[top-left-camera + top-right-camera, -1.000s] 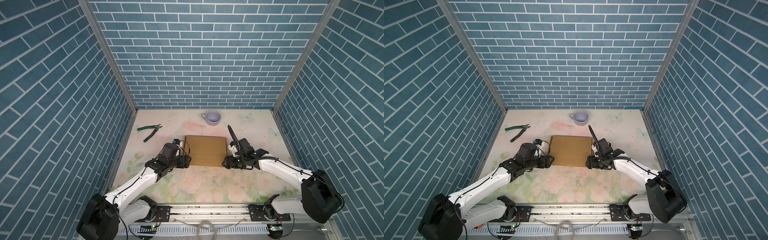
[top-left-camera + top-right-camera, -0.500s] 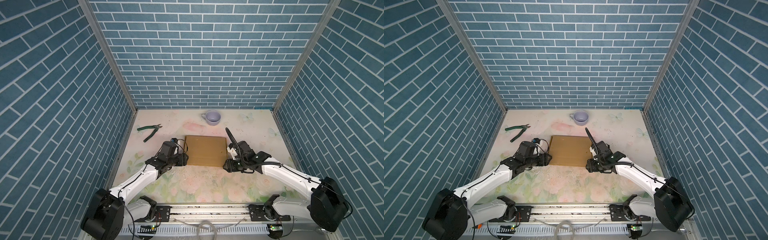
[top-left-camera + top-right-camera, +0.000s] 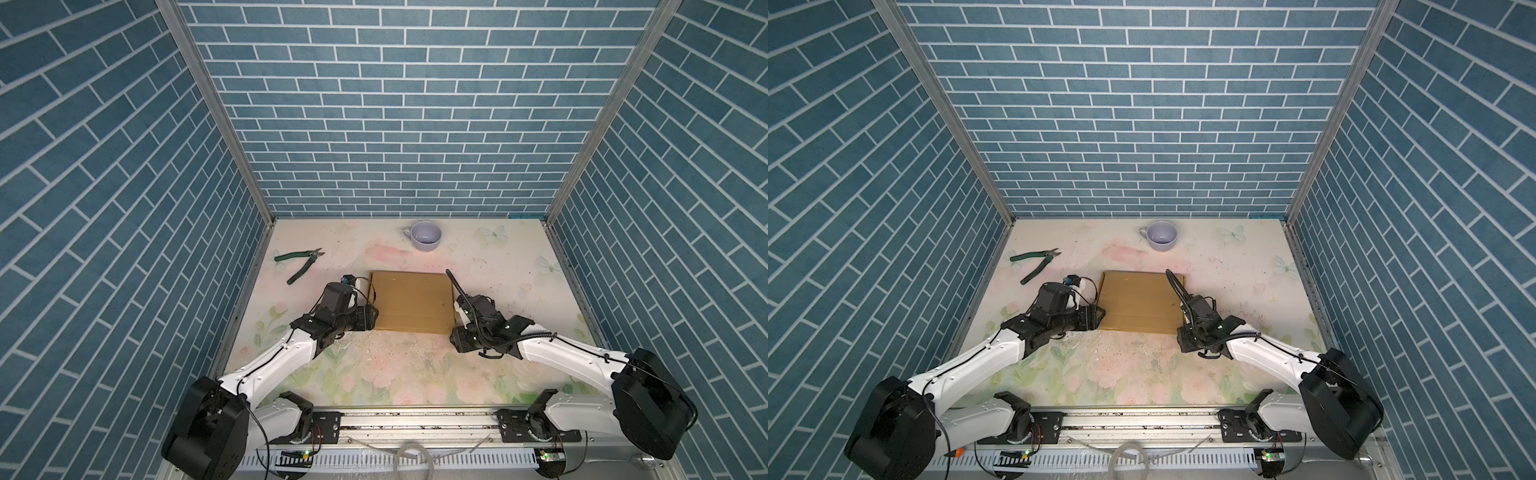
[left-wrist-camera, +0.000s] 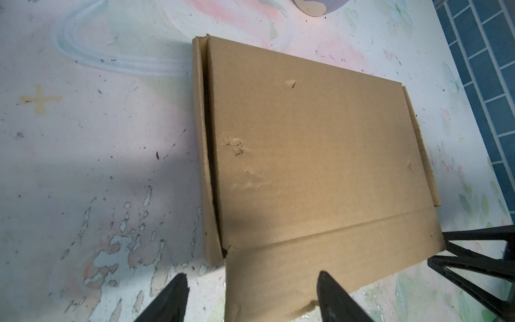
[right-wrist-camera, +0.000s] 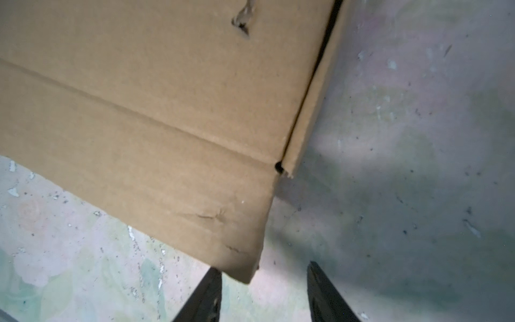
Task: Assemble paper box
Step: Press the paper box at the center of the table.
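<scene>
The paper box (image 3: 411,301) (image 3: 1142,301) lies closed and flat in mid-table, plain brown cardboard with a front flap toward me. My left gripper (image 3: 374,321) (image 3: 1100,318) is at its near left corner. In the left wrist view the jaws (image 4: 252,281) stand open, and the corner of the flap (image 4: 278,273) lies between them. My right gripper (image 3: 455,332) (image 3: 1179,337) is at the near right corner. In the right wrist view it (image 5: 264,276) is open more narrowly, with the flap's corner tip (image 5: 245,267) just inside one finger.
A lilac cup (image 3: 426,236) (image 3: 1163,235) stands at the back of the table. Green-handled pliers (image 3: 301,264) (image 3: 1038,264) lie at the back left. Blue brick walls close in three sides, and a rail (image 3: 415,419) runs along the front edge.
The right jaws have narrowed around the box's near right corner and that arm's wrist has shifted slightly. The left gripper and the box have barely moved.
</scene>
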Tool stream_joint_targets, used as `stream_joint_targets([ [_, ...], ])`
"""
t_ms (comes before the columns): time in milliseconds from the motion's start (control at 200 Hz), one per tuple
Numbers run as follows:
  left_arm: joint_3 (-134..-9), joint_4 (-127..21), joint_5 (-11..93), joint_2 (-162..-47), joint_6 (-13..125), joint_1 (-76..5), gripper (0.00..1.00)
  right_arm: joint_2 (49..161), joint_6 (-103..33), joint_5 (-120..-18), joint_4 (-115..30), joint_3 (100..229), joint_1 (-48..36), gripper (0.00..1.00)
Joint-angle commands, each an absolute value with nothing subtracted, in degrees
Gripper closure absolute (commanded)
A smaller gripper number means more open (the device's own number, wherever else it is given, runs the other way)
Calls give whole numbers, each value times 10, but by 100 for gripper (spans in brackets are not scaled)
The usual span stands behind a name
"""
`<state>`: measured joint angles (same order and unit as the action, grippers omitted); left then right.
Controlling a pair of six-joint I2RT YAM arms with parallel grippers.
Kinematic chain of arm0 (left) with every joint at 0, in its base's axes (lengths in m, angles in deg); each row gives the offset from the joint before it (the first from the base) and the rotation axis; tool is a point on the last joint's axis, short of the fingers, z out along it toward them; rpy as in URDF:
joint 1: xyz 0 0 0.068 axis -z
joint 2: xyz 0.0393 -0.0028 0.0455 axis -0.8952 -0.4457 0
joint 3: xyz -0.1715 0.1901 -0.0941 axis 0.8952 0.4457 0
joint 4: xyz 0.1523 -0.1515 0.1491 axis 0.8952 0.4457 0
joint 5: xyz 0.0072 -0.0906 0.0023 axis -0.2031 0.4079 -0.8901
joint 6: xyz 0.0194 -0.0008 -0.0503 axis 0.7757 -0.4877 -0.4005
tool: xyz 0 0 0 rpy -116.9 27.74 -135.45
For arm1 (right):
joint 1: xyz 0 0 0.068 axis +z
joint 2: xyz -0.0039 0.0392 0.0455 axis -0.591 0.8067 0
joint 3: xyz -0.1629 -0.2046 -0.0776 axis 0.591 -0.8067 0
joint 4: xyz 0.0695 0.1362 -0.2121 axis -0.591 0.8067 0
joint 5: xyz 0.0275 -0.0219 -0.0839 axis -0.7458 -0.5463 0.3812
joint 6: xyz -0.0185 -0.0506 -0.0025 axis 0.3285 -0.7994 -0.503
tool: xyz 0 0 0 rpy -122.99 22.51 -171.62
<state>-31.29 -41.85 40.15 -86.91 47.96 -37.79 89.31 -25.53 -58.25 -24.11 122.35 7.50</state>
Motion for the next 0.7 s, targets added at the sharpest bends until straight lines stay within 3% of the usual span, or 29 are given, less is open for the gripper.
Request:
stream_joint_targets([
  [0, -307, -432, 402, -870, 482, -381, 26, 876, -274, -528, -295, 1190, 83, 53],
  [235, -311, -428, 402, -868, 482, -381, 26, 869, -289, -473, -394, 1141, 87, 57],
  [695, -305, -385, 374, -815, 487, -381, 26, 821, -274, -515, -397, 1108, 92, 56],
])
